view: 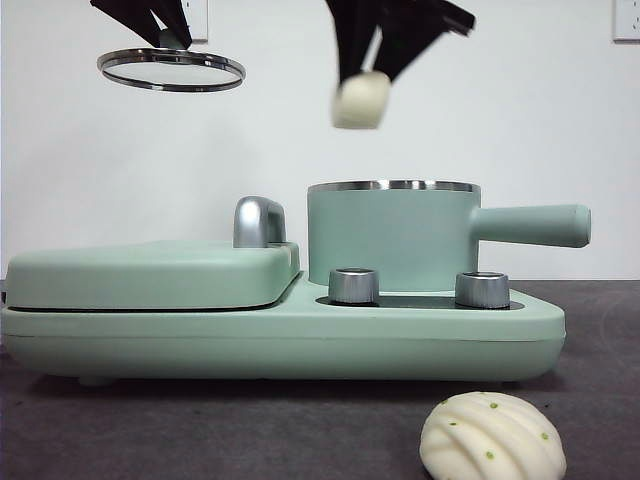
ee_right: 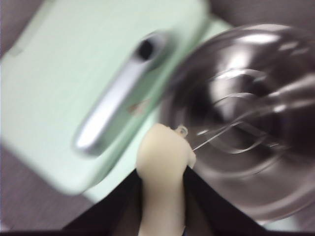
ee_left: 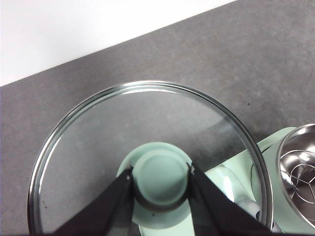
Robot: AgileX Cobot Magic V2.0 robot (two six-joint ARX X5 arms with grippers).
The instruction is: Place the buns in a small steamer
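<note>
Already the left gripper (ee_left: 160, 179) holds the glass lid (view: 171, 70) aloft by its knob while the right gripper (view: 362, 100) pinches the smooth bun (view: 360, 101) above the open small steamer (view: 392, 238); the ridged bun (view: 492, 438) waits on the table (view: 600, 400).

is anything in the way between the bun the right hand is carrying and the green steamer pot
Nothing visible. The right hand holds the smooth cream-white bun above the open mint-green steamer pot. The left hand holds the glass lid up off to the side.
</note>
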